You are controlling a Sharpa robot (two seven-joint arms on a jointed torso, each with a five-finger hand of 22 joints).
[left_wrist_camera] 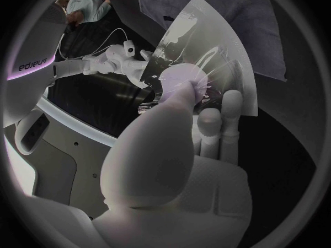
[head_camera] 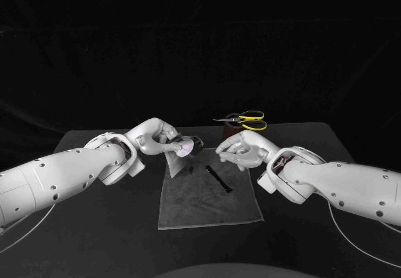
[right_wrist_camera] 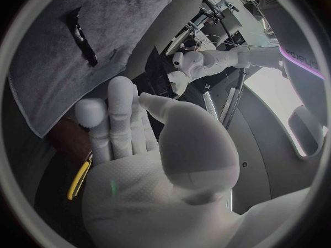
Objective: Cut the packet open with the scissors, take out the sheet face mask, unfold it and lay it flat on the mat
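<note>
The robot's left hand pinched the packet between thumb and fingers above the far edge of the grey mat, while the right hand hovered just beside it, fingers loosely apart and empty. A black strip lay on the mat; the scissors (yellow-handled) rested near the table's far edge

Near half of mat: open to approach from the front. Far part: black strip lies slantwise. Left hand with packet and right hand hang over the far corners, with a narrow gap between. Scissors sit just behind right hand. Open desk flanks mat, below the arms.
</note>
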